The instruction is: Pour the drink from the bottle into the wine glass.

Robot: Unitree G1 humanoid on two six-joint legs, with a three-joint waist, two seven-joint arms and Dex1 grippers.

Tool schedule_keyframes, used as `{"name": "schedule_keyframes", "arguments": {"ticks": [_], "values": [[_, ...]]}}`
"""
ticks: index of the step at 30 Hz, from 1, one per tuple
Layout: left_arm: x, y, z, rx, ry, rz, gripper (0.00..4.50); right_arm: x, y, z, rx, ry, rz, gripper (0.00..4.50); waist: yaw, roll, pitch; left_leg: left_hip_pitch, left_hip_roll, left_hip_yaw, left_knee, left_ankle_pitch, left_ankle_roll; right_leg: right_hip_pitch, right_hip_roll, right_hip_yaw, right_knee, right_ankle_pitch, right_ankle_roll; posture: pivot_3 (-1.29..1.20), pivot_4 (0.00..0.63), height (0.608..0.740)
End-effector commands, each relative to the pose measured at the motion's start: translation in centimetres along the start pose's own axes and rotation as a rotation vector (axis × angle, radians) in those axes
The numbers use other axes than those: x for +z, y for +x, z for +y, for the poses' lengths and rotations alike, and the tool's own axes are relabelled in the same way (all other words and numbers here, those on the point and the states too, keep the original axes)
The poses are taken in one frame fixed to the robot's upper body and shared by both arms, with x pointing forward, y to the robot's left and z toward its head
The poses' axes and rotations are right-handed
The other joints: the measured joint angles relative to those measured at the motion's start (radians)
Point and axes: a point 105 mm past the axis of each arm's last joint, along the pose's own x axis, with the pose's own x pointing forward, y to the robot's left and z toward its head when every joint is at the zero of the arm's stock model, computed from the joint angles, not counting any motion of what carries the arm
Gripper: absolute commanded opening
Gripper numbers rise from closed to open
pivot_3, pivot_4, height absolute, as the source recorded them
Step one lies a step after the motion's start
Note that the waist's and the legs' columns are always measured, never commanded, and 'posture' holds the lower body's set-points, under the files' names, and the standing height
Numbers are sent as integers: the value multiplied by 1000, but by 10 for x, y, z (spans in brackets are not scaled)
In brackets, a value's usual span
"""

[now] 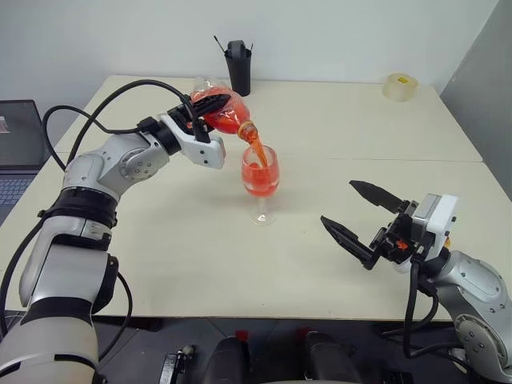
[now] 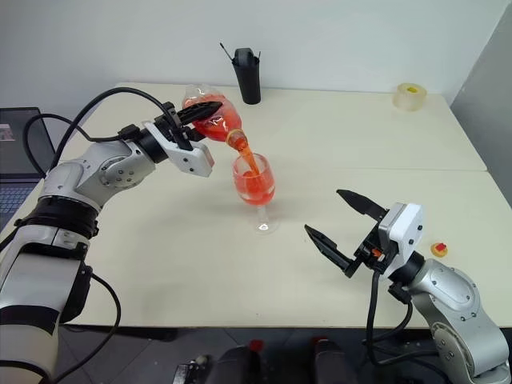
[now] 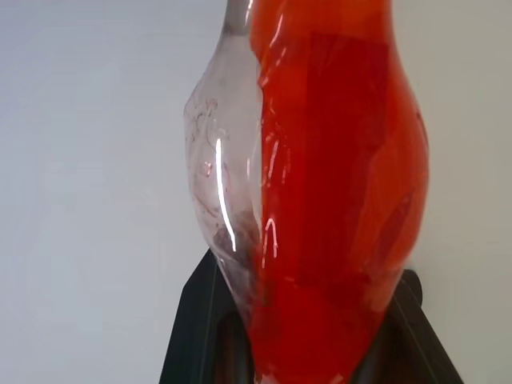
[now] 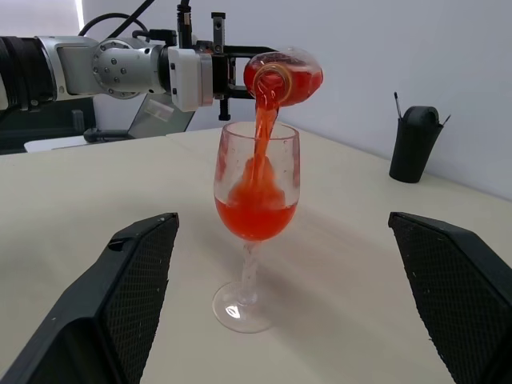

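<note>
Gripping the tilted bottle (image 1: 218, 111), the left end effector (image 1: 210, 104) pours mid-table; right end effector (image 1: 352, 212) released.

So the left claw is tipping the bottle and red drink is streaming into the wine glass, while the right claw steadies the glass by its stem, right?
Not quite. The right claw is open and apart from the wine glass, as the right wrist view shows. The left claw does tip the bottle, with the drink streaming in.

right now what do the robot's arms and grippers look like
Both arms have silver-grey metal shells with black joint bands and loose black cables looping alongside. Each ends in a white boxy wrist block carrying two black, tapered, pointed fingers with textured inner pads. The left gripper and right gripper look alike; the right wrist shows small orange-red parts.
</note>
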Motion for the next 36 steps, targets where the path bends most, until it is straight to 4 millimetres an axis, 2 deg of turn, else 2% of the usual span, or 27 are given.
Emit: {"name": "schedule_keyframes", "arguments": {"ticks": [1,4,7,9,16,19,20,23,27,29,32,36], "values": [[-4,1,27,76,40,7,746,9,0,6,30,9,-31,4500,0,0,0,0,0,0,0,0,0,0,0,0,0,0,0,0,150,740],[-5,0,27,78,31,11,746,12,-3,4,35,29,-27,4500,0,0,0,0,0,0,0,0,0,0,0,0,0,0,0,0,150,740],[-7,0,25,91,-45,25,746,14,-8,9,118,138,59,4500,0,0,0,0,1,0,0,0,0,0,-1,0,0,0,0,0,150,740],[-9,-1,21,100,-144,41,746,25,-7,2,123,160,65,4500,-1,0,0,0,1,0,0,0,0,0,-1,0,1,0,0,0,150,740],[0,0,-4,70,-444,33,746,70,16,-14,153,206,27,4500,-6,0,0,3,1,2,0,0,0,1,0,2,2,0,0,0,150,740],[0,-2,-8,106,-616,59,746,82,30,-20,145,214,2,4500,-6,0,0,3,3,2,0,0,0,1,-1,3,2,0,0,0,150,740],[-6,-5,-9,134,-704,94,745,85,37,-22,145,228,6,4500,-6,-1,0,3,3,2,0,0,0,1,-1,3,3,0,0,0,150,740],[-29,-23,-18,246,-999,234,743,85,60,-25,163,240,81,4500,-12,0,0,2,3,1,1,0,0,0,-1,3,3,0,0,0,150,740],[-51,-56,-35,371,-1232,420,742,89,89,-28,176,211,131,4500,-24,0,-1,2,5,0,1,0,1,-1,-2,4,4,0,0,0,150,740],[-55,-69,-41,422,-1287,490,742,89,98,-29,174,209,150,4500,-24,0,-1,2,6,0,1,-1,1,-1,-3,4,5,0,0,0,150,740],[-62,-102,-59,534,-1395,621,742,83,113,-19,225,215,204,4500,-23,-1,-1,0,5,-2,1,-2,3,-1,-5,4,6,0,0,0,150,740],[-67,-133,-68,634,-1411,750,740,84,122,-16,270,227,243,4500,-11,-2,-2,-3,4,-4,3,-2,3,-3,-6,3,8,0,0,0,150,740]]}}
